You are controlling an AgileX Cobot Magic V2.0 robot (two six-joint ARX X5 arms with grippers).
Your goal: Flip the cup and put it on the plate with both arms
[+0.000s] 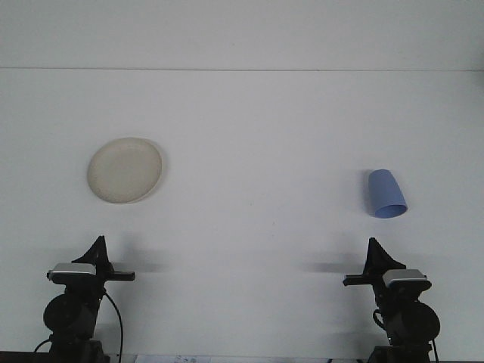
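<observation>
A blue cup (386, 194) lies on its side on the white table at the right, its open mouth toward the front. A cream plate (125, 169) lies flat at the left, with nothing on it. My left gripper (97, 248) rests low near the front edge, below the plate. My right gripper (376, 253) sits near the front edge, just below the cup and apart from it. Only dark pointed finger shapes show on each.
The white table (249, 151) runs back to a pale wall. Black cables hang beside the left arm base (72, 321) at the bottom edge.
</observation>
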